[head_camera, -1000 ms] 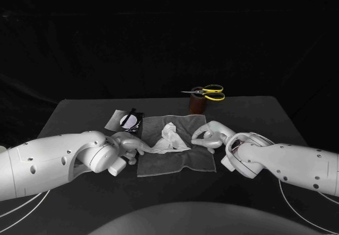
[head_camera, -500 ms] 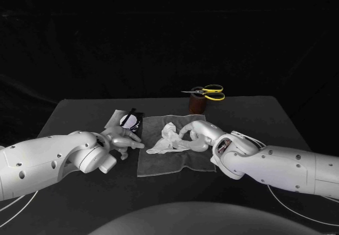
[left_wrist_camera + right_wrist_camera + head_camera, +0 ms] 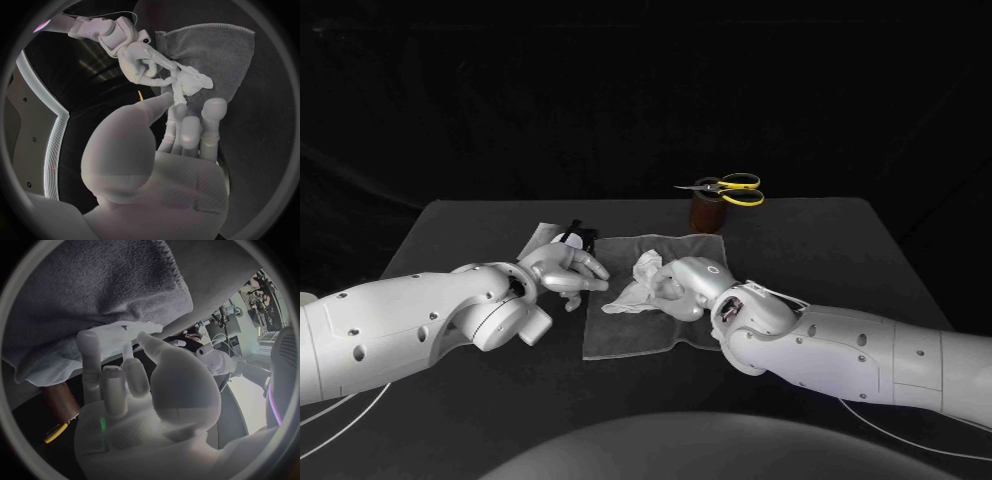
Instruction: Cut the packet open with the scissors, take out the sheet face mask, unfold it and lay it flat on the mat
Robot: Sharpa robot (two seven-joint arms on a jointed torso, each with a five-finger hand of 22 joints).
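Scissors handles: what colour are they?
The scissors handles are yellow, best seen in the head view.

My left hand [image 3: 184, 137], fingers straight and holding nothing, points toward the grey towelling mat [image 3: 228, 50] on the black bench [image 3: 272, 130], where my right hand [image 3: 139, 56] pinches the crumpled white sheet mask [image 3: 189, 82].

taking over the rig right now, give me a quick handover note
Left hand: open, holding nothing, between the packet and the mat's left edge.
Right hand: pinching the crumpled sheet face mask, which lies on the mat.
Scissors: parked in the brown holder behind the mat.
Done: mask is out of the packet.
Left: unfold the mask and lay it flat on the mat.
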